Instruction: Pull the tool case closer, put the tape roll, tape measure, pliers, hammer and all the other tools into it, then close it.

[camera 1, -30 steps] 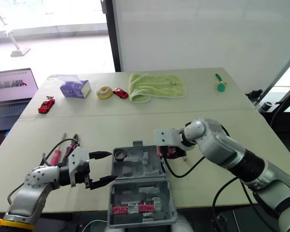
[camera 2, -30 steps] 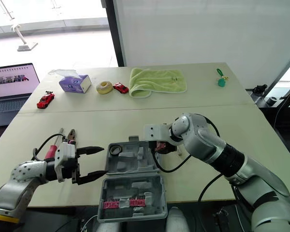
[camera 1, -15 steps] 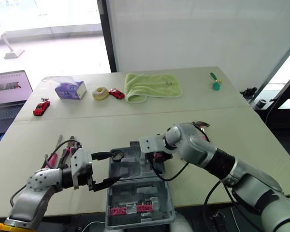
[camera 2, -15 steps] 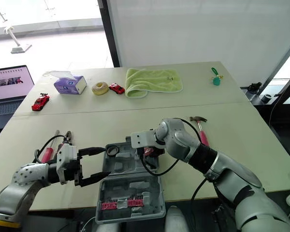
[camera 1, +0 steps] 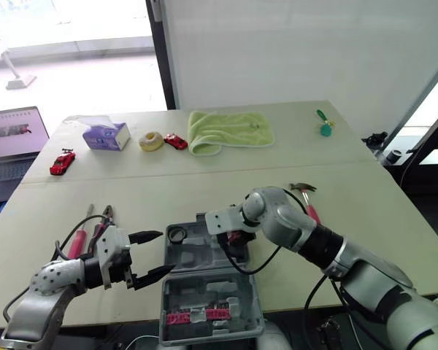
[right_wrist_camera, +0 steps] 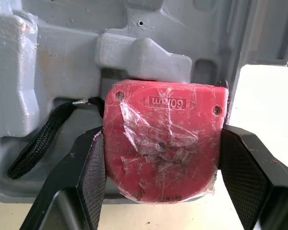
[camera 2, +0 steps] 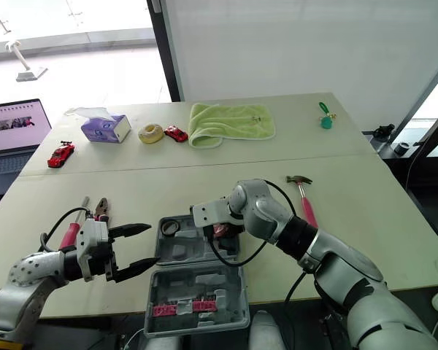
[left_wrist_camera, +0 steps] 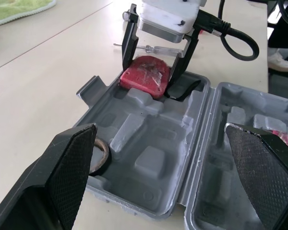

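Since one second ago, the right gripper [left_wrist_camera: 151, 72] has come from the right edge of the tool case [camera 1: 197, 255] to a place over its far half, and the left gripper [camera 1: 157, 253] is where it was, by the left edge. We see the red tape measure [right_wrist_camera: 163, 139] pressed between the two black fingers of the right gripper. It is low in the far right corner of the case's far half, and its black strap [right_wrist_camera: 43, 139] lies in the recess beside it. We cannot tell if the tape measure already rests on the plastic. The case is grey and lies open at the near edge of the table [camera 1: 168, 182], between the two arms. The tape roll [camera 1: 177, 234] sits in the far left corner of the same half. The near half holds a red strip [camera 1: 197, 315]. The left gripper hangs just beside the left side of the case with its fingers spread wide, holding nothing. Behind it, the pliers [camera 1: 106, 219] and a red-handled tool [camera 1: 80, 240] lie on the table. The hammer [camera 1: 306, 200] lies on the table to the right of the right arm. Far back we see a green towel [camera 1: 230, 130], a tissue box [camera 1: 102, 135] and two red toy cars [camera 1: 60, 162].
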`<action>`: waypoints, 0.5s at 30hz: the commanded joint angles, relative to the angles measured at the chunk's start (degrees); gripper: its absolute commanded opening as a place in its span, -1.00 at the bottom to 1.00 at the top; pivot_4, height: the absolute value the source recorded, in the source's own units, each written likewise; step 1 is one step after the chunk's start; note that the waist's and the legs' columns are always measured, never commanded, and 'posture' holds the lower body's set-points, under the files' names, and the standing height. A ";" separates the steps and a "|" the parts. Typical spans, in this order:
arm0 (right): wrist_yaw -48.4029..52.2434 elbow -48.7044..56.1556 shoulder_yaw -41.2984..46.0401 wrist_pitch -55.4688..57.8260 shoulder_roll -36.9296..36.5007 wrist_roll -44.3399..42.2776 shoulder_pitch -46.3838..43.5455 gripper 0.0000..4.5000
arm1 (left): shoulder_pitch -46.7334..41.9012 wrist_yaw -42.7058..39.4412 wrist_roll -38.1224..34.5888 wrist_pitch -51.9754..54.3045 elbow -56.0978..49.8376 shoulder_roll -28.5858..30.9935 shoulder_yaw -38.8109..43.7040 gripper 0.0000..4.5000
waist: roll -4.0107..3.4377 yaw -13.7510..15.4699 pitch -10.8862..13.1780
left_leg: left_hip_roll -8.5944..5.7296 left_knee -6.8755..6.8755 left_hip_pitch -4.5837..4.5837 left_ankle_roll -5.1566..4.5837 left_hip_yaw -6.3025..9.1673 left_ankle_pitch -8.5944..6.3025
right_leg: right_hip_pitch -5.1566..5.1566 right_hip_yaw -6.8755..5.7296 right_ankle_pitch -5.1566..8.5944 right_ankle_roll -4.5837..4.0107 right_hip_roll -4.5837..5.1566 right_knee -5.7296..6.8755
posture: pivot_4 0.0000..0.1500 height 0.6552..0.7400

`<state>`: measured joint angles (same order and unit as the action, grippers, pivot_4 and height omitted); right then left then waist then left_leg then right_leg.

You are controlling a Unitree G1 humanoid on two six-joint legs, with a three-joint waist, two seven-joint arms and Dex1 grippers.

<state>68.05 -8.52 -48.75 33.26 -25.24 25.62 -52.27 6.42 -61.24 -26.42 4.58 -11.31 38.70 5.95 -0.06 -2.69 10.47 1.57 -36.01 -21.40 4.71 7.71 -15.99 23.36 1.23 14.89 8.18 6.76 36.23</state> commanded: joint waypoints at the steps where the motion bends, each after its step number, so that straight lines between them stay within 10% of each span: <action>1: 0.55 -0.30 0.82 -0.92 1.19 0.70 -0.73 0.25 | -0.11 0.56 -0.44 0.17 -2.80 0.36 0.97 1.00 | 0.00 0.00 0.00 | 0.00 0.00 0.00 0.00 0.00 0.00 | 0.00 0.00 0.00 0.00 0.00 0.00 | 1.00 1.00; 3: 0.85 -0.11 1.16 -0.96 1.31 0.99 -0.72 0.25 | 0.02 0.68 -0.49 0.41 -3.28 0.41 0.94 1.00 | 0.00 0.00 0.00 | 0.00 0.00 0.00 0.00 0.00 0.00 | 0.00 0.00 0.00 0.00 0.00 0.00 | 1.00 1.00; 4: 1.09 0.15 1.33 -0.88 1.30 1.08 -0.69 0.71 | 0.09 0.71 -0.57 0.57 -3.47 0.42 0.93 1.00 | 0.00 0.00 0.00 | 0.00 0.00 0.00 0.00 0.00 0.00 | 0.00 0.00 0.00 0.00 0.00 0.00 | 1.00 1.00; 6: 1.48 0.59 1.60 -0.77 1.28 1.21 -0.61 0.99 | 0.18 0.77 -0.65 0.79 -3.78 0.41 0.91 1.00 | -0.01 0.02 0.00 | 0.00 0.00 -0.01 0.00 0.00 0.00 | 0.01 0.00 0.00 0.00 0.00 0.00 | 1.00 1.00; 15: 5.94 11.41 6.18 6.59 -0.18 -1.21 -0.66 0.99 | 1.56 1.47 -1.37 3.04 -7.84 -0.41 -0.23 1.00 | -0.01 0.14 0.01 | 0.00 0.01 -0.05 0.00 0.01 0.00 | 0.03 0.00 0.00 0.00 0.00 0.00 | 1.00 1.00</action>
<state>72.96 -0.41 -44.57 38.44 -24.76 25.04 -52.23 7.68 -59.95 -26.78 7.43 -17.32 38.21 5.27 -0.07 -2.55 10.48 1.58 -36.00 -21.44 4.71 7.71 -15.99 23.38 1.23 14.89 8.18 6.76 36.23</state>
